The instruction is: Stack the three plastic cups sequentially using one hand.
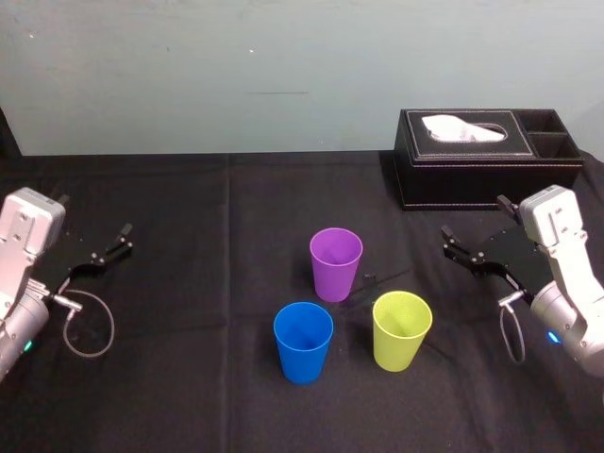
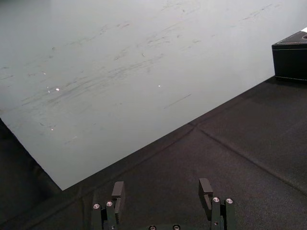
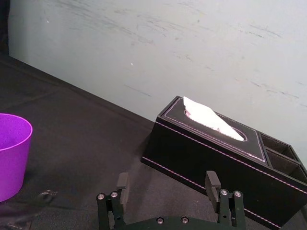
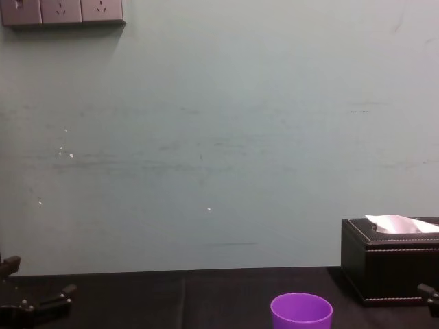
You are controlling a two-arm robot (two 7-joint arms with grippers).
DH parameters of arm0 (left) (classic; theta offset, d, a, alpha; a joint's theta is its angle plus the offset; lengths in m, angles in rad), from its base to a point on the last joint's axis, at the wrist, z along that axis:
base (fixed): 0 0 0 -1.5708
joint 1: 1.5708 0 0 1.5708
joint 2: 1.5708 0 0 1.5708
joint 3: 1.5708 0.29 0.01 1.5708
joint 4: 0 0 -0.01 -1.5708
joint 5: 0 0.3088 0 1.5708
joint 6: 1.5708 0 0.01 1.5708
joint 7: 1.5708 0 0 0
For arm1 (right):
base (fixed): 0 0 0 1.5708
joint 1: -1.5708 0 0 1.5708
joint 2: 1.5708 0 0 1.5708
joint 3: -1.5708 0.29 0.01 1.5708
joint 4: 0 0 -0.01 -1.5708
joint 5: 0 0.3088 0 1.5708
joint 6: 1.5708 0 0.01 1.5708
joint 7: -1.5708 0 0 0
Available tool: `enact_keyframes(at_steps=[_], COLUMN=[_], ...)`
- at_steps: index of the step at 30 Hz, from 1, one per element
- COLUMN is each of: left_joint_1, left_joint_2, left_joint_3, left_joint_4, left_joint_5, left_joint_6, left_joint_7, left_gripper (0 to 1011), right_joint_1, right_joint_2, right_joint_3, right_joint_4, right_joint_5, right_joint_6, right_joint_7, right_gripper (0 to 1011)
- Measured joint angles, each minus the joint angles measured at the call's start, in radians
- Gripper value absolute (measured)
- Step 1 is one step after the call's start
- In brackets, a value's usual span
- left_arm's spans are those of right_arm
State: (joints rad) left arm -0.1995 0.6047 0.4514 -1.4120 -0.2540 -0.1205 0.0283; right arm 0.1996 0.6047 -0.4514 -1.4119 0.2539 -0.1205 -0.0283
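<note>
Three plastic cups stand upright and apart in the middle of the black table. The purple cup (image 1: 336, 263) (image 3: 10, 155) (image 4: 301, 312) is farthest back, the blue cup (image 1: 303, 342) is front left and the yellow-green cup (image 1: 401, 329) front right. My right gripper (image 1: 479, 242) (image 3: 166, 186) hovers open and empty to the right of the cups, in front of the tissue box. At the table's left side my left gripper (image 1: 109, 243) (image 2: 162, 189) is open with nothing between its fingers.
A black tissue box (image 1: 486, 156) (image 3: 216, 155) (image 4: 391, 264) with a white tissue sticking out stands at the back right. A pale wall (image 4: 219, 137) rises behind the table. Black cloth (image 1: 208, 283) covers the table.
</note>
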Motion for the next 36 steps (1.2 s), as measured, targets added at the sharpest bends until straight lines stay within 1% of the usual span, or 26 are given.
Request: enact_keyframes(at_steps=[26,30,31,33,36], left_joint_1=[0.0,0.0,0.0,0.0,0.0], left_joint_2=[0.0,0.0,0.0,0.0,0.0], left_joint_3=[0.0,0.0,0.0,0.0,0.0], left_joint_4=[0.0,0.0,0.0,0.0,0.0], left_joint_5=[0.0,0.0,0.0,0.0,0.0], left_joint_6=[0.0,0.0,0.0,0.0,0.0], left_joint_7=[0.0,0.0,0.0,0.0,0.0], left_gripper=[1010,1010,1010,1010,1010], right_joint_1=[0.0,-0.003,-0.008,-0.015,-0.037], right_joint_2=[-0.001,-0.002,0.0,0.004,0.017], right_joint_3=[0.003,0.017,0.027,0.04,0.067], right_joint_4=[0.0,0.0,-0.005,-0.013,-0.033], right_joint_5=[0.002,0.028,0.046,0.065,0.108], right_joint_6=[0.0,0.0,0.0,0.001,0.003], right_joint_7=[0.005,0.047,0.069,0.087,0.125], right_gripper=[1003,1004,1003,1003,1003])
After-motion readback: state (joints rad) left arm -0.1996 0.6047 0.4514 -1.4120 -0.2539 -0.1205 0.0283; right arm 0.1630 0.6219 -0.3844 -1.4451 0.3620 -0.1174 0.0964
